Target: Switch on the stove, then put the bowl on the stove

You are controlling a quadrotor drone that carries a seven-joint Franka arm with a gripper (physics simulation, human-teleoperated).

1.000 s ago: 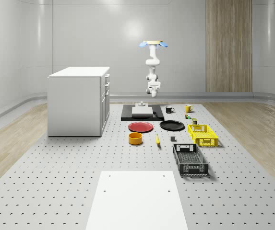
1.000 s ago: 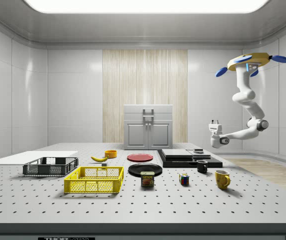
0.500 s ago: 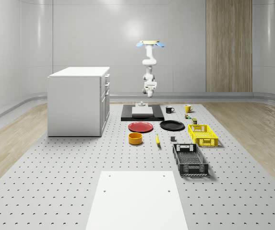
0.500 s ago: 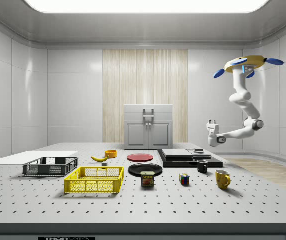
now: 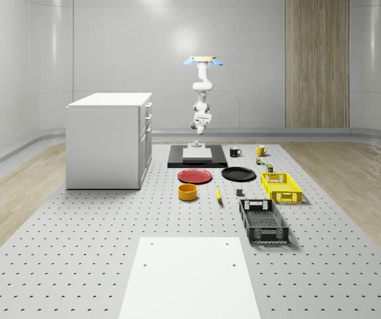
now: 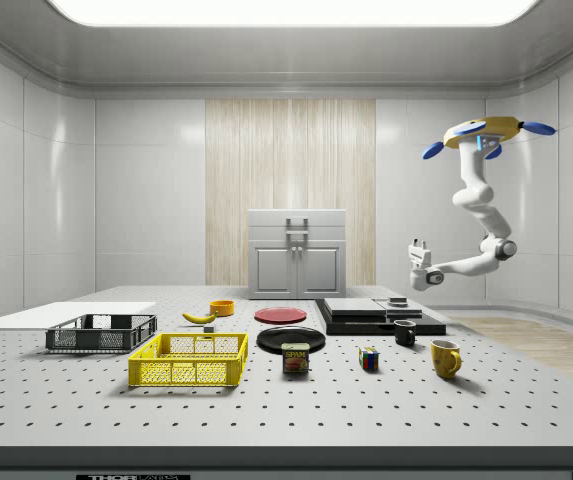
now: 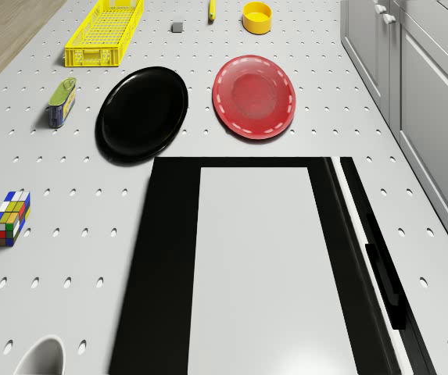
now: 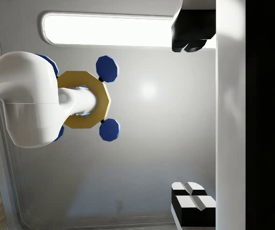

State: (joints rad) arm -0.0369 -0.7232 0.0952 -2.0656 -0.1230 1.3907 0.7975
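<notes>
On the perforated desk (image 5: pixel 77 239), the black crate (image 5: pixel 263 221) lies nearest, well in front of the stove (image 5: pixel 197 156). The yellow bowl (image 5: pixel 187 192) sits on the desk in front of the stove, just beyond the red plate (image 5: pixel 195 176) from it, with the black plate (image 5: pixel 238 174) beside that plate. The dark, flat stove lies toward the far end of the desk, next to the white cabinet (image 5: pixel 107 139). The drone (image 6: pixel 482 133) hovers high above and behind the stove's far edge, its arm bent down and forward. The pincer (image 6: pixel 418 245) hangs in the air above the stove, pointing upward, its two fingers parted and holding nothing.
</notes>
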